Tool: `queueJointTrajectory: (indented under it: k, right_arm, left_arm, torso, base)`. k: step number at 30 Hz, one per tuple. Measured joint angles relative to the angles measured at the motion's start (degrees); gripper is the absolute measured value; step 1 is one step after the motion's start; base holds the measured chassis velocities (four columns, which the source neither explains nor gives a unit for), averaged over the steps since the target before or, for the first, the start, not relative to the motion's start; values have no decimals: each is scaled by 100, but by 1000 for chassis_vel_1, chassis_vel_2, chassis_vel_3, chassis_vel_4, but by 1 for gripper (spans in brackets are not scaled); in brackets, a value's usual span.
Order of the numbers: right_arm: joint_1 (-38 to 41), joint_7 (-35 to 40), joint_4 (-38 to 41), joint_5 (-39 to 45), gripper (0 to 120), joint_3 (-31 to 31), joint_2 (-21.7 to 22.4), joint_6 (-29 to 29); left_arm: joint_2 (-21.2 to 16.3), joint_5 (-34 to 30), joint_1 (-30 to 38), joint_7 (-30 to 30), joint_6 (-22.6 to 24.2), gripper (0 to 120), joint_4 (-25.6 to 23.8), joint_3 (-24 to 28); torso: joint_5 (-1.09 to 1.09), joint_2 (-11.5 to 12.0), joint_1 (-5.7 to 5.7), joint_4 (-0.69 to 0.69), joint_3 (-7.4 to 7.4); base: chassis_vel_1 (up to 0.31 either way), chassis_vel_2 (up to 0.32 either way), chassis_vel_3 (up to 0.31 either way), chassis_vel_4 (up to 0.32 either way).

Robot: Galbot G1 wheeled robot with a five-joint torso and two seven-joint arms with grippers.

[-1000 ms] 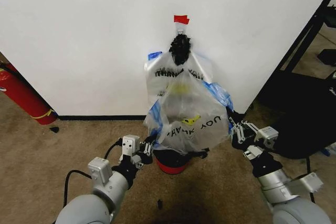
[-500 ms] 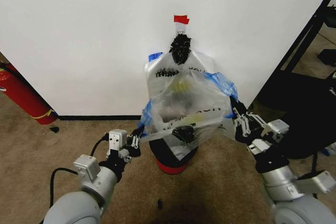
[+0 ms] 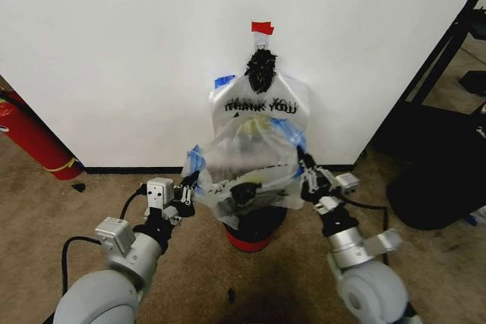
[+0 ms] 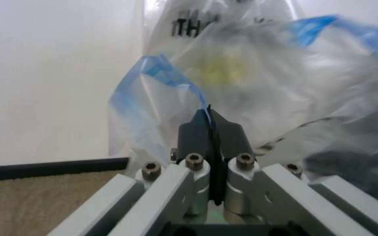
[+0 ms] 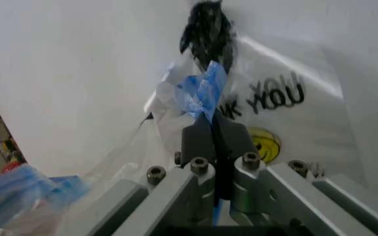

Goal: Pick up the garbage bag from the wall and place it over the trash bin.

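Crinkly garbage bag (image 3: 241,166) now hangs lower, clamped by left pincer (image 3: 184,191) and right pincer (image 3: 307,178).

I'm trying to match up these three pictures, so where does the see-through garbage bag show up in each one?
Head view: the garbage bag hangs stretched between both grippers, above the trash bin.
Left wrist view: it billows just beyond the left gripper, whose fingers pinch its blue edge.
Right wrist view: its blue edge sits in the right gripper.
Shared landmark: the THANK YOU bag on the wall.
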State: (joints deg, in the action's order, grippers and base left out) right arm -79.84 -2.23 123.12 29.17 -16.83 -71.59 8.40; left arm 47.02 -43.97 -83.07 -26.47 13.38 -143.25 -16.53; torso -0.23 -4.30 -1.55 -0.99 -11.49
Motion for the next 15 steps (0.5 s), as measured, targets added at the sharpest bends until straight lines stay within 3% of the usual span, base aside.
queueJointTrajectory:
  k: [5,15]
  right_arm:
    - [154,40,-485,-107,0,116,-192,96]
    - [-189,119,-476,-277,0,26,-66,90]
  left_arm:
    - [286,199,-18,46,-116,0,200,301]
    - [616,318,-317,27,-162,0,367,430]
  torso:
    - [0,0,0,0,0]
    - [1,0,0,0,1]
  base:
    - [0,0,0,0]
    - [0,0,0,0]
